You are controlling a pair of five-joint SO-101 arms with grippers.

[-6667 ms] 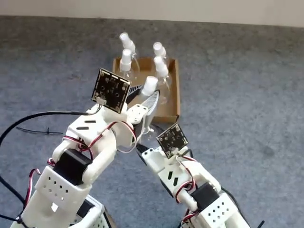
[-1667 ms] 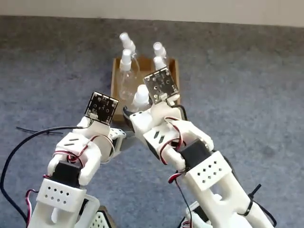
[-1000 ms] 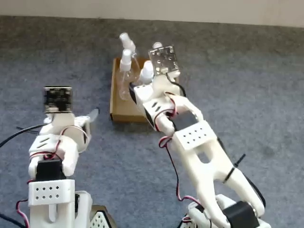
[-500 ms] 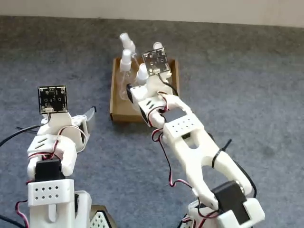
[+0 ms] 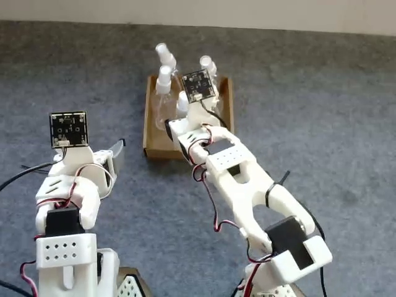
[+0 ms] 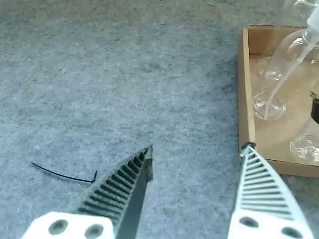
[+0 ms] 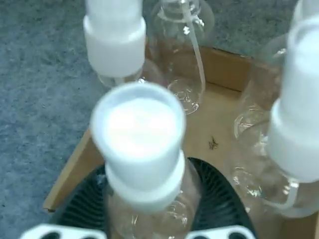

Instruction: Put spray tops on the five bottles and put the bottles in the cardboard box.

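The cardboard box [image 5: 148,127] lies at the table's far middle. Four clear bottles with white spray tops [image 5: 164,78] stand in it; in the right wrist view their tops [image 7: 115,42] rise close around my gripper. My right gripper [image 7: 149,191] is shut on a further capped bottle [image 7: 139,144], held upright over the box's near left part [image 7: 70,179]. Whether that bottle rests on the box floor is hidden. My left gripper [image 6: 198,152] hangs open over bare carpet left of the box [image 6: 244,89], nothing between its fingers; the high view places it [image 5: 114,154] at the left.
Grey carpet covers the table all round. A thin black cable tie [image 6: 65,175] lies on the carpet near my left gripper. The right arm [image 5: 241,179] stretches across the middle toward the box. Open carpet lies to the right.
My left gripper was at the spray top of the bottle in my right, which then carried it over the box and lowered it. My left arm drew back to the left and opened.
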